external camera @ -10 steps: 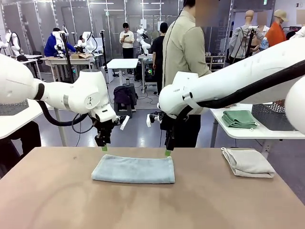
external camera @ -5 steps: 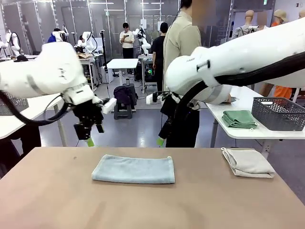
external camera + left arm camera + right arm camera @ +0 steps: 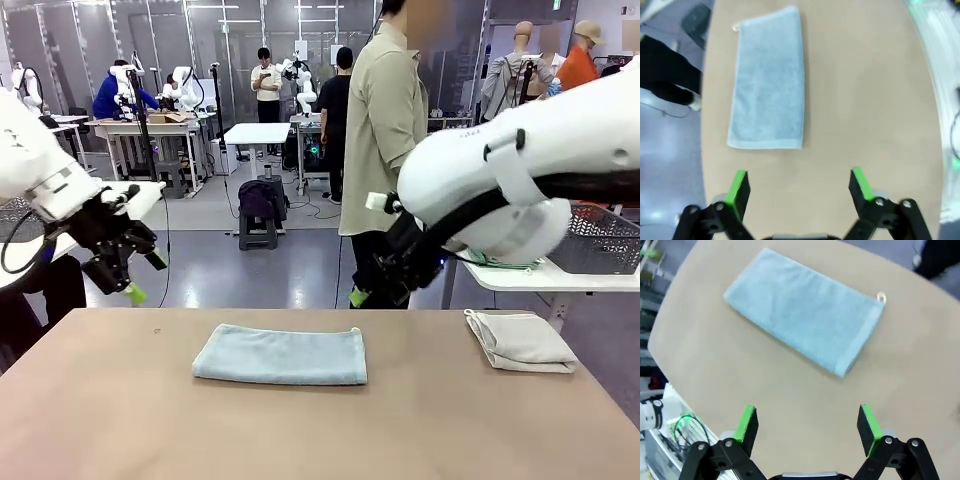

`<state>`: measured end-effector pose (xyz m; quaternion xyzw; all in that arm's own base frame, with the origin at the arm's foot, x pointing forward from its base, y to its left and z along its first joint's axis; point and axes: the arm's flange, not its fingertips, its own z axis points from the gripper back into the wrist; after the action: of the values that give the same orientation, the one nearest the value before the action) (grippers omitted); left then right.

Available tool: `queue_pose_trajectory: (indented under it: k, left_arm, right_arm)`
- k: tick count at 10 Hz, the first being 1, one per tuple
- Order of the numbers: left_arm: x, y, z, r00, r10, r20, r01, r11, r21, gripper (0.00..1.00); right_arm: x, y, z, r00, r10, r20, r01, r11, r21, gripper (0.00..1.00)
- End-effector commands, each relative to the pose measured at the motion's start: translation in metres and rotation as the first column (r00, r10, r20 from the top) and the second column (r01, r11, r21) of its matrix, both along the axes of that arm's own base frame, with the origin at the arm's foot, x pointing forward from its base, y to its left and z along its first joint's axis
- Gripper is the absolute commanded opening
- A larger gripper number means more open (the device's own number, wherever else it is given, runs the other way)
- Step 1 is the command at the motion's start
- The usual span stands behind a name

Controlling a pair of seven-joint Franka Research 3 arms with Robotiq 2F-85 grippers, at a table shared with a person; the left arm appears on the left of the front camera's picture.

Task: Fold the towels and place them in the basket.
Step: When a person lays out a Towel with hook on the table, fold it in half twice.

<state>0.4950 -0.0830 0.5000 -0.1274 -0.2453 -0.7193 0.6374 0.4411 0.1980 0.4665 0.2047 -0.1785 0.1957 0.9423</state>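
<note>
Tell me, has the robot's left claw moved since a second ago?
Yes. The left gripper has swung leftward, away from the blue towel's far left corner, where it hovered; the towel itself lies unmoved.

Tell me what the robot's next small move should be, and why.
Probably lower the right gripper to the nearer short end of the blue towel to fold it in half. The towel lies long, flat and untouched, and both that gripper and the left gripper hang open and empty.

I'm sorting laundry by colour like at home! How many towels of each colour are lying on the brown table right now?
Light blue towel: 1
Cream-white towel: 1
Total: 2 towels
</note>
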Motion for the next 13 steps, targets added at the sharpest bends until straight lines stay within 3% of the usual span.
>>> queue_pose_trajectory:
  k: [1, 2, 3, 4, 8, 10, 11, 13]
  left_arm:
    - [0.001, 0.009, -0.009, 1.000, 0.012, 0.021, -0.011, 0.996, -0.090, 1.00]
    - [0.005, 0.020, -0.012, 0.999, 0.028, 0.016, -0.025, 0.990, -0.142, 1.00]
    - [0.006, 0.033, -0.016, 0.999, 0.048, 0.010, -0.045, 0.978, -0.202, 1.00]
    - [0.006, 0.048, -0.020, 0.999, 0.041, -0.004, -0.041, 0.960, -0.275, 1.00]
    - [0.027, 0.088, -0.039, 0.991, -0.069, -0.116, -0.002, 0.851, -0.525, 1.00]
    - [0.035, 0.091, -0.046, 0.984, -0.100, -0.146, 0.002, 0.831, -0.556, 1.00]
    - [0.037, 0.086, -0.047, 0.982, -0.061, -0.181, -0.050, 0.835, -0.547, 1.00]
    - [0.023, 0.091, -0.051, 0.987, -0.073, -0.140, -0.013, 0.844, -0.536, 1.00]
  right_arm:
    - [0.002, 0.012, -0.003, 0.981, -0.101, -0.167, 0.108, 0.993, 0.037, 1.00]
    - [0.007, 0.012, -0.005, 0.968, -0.097, -0.231, 0.108, 0.993, 0.038, 1.00]
    - [0.010, 0.011, -0.003, 0.972, -0.045, -0.229, 0.049, 0.999, 0.013, 1.00]
    - [-0.006, 0.005, -0.015, 0.983, -0.092, -0.156, 0.095, 0.995, 0.016, 1.00]
    - [-0.006, 0.005, -0.015, 0.983, -0.092, -0.156, 0.095, 0.995, 0.016, 1.00]
    - [-0.006, 0.005, -0.015, 0.983, -0.092, -0.156, 0.095, 0.995, 0.016, 1.00]
    - [-0.001, 0.007, -0.012, 0.981, -0.088, -0.174, 0.094, 0.995, 0.022, 1.00]
    - [0.005, 0.019, -0.020, 0.957, -0.207, -0.202, 0.209, 0.978, -0.015, 1.00]
